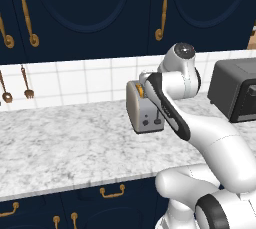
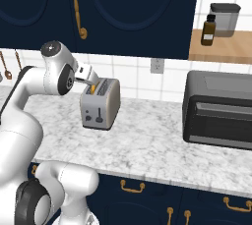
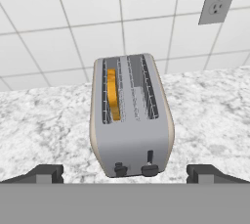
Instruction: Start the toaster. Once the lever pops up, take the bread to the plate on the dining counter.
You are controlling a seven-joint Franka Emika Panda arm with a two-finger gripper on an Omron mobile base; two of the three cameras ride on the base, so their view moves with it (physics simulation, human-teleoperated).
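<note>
The beige-grey toaster [image 3: 131,130] stands on the marbled counter [image 1: 60,148] near the tiled wall, with its narrow control face turned toward me. The bread [image 3: 113,93] sits on edge in the left slot, and its golden crust shows at the top of the toaster [image 2: 101,103]. The lever [image 3: 150,163] is a dark tab low on the narrow face, beside a round knob [image 3: 119,169]. My gripper [image 3: 127,173] hovers open just above and in front of the toaster, touching nothing. The plate and the dining counter are out of view.
A black toaster oven [image 2: 219,108] stands on the counter to the toaster's right. A wall outlet [image 2: 157,65] is on the wall to its left. A wooden shelf holds a brown bottle [image 2: 209,30] and a canister [image 2: 225,20]. Utensils [image 1: 26,83] hang at the left.
</note>
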